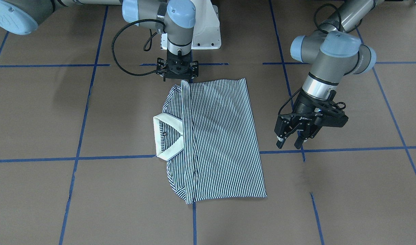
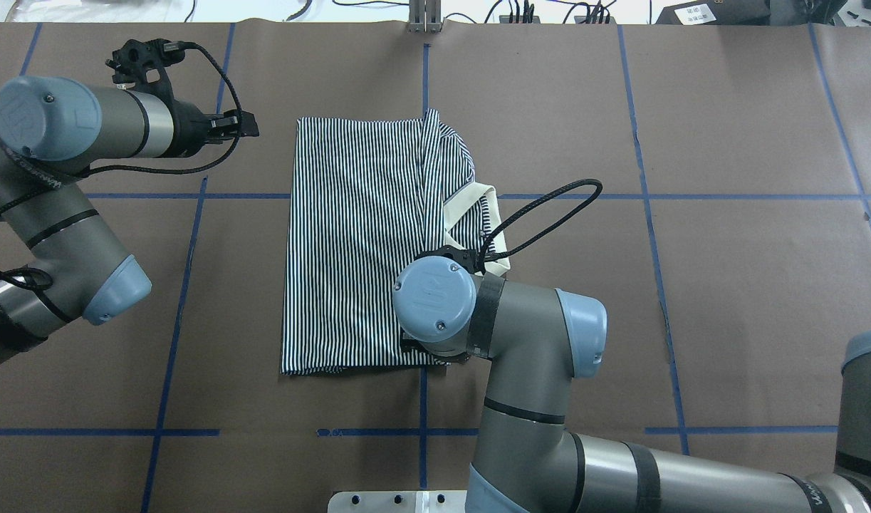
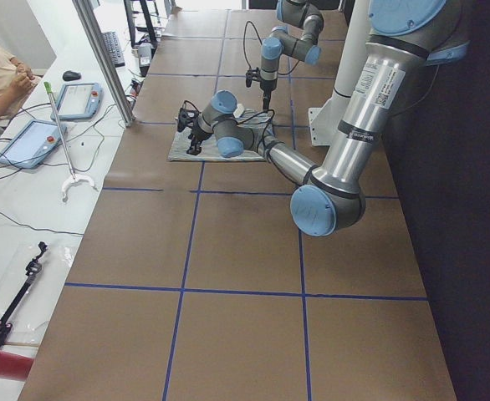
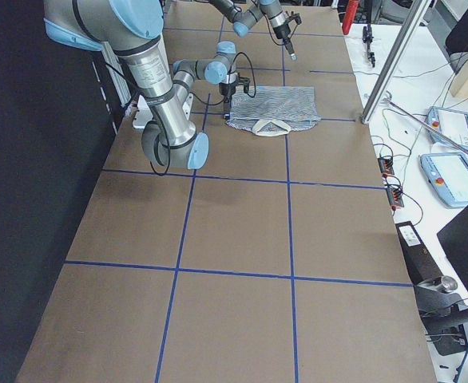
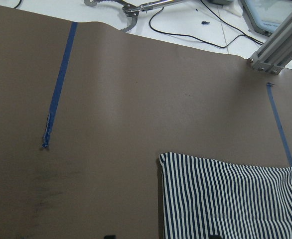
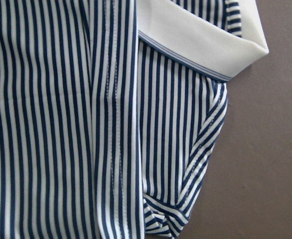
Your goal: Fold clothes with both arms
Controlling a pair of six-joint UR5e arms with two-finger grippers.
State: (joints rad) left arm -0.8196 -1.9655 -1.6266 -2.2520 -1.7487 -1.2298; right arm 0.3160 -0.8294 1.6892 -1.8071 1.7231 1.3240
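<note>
The striped polo shirt [image 1: 214,136] lies folded in a long rectangle on the brown table, its cream collar [image 1: 167,136] sticking out at one side. It also shows in the overhead view [image 2: 357,242]. My right gripper [image 1: 179,79] points straight down at the shirt's edge nearest the robot base. Its jaws look spread, and its own wrist hides it in the overhead view. The right wrist view shows the shirt [image 6: 61,124] and collar [image 6: 196,40] close up. My left gripper [image 1: 289,144] is open and empty, above bare table beside the shirt's folded end [image 5: 225,199].
Blue tape lines [image 1: 109,158] grid the brown table cover [image 2: 727,285]. The white pedestal base [image 1: 208,30] stands just behind the right gripper. Tablets and cables lie beyond the far table edge [image 5: 186,20]. An aluminium post [image 2: 424,14] stands at that far edge.
</note>
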